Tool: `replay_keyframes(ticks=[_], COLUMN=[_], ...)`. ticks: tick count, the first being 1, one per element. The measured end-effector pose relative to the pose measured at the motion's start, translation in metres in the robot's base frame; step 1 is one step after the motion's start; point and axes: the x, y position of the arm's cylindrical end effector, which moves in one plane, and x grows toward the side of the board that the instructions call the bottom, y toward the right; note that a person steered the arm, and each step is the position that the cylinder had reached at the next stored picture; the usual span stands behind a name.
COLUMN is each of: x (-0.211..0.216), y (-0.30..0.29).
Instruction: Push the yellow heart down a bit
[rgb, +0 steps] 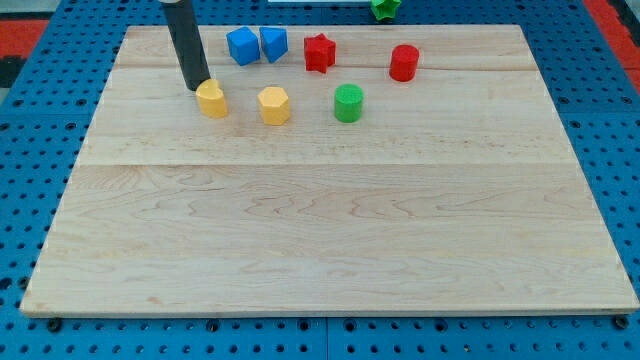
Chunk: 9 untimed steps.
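Right now my tip sits touching the far-left edge of the yellow heart, which lies in the far-left part of the wooden board, so the heart is just toward the near side and slightly right of the tip, well placed for a push nearward. No jaws exist on this rod and it holds nothing. No containers are present; a yellow hexagon block stands near on the heart's right.

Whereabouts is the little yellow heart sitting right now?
The yellow heart block sits near the wooden board's top-left, right of my tip, left of the yellow hexagonal block.
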Motion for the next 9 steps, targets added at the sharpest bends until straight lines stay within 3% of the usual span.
replay_keyframes(ticks=[6,8,9], x=[0.002,0.058,0.037], y=[-0.025,-0.001,-0.045])
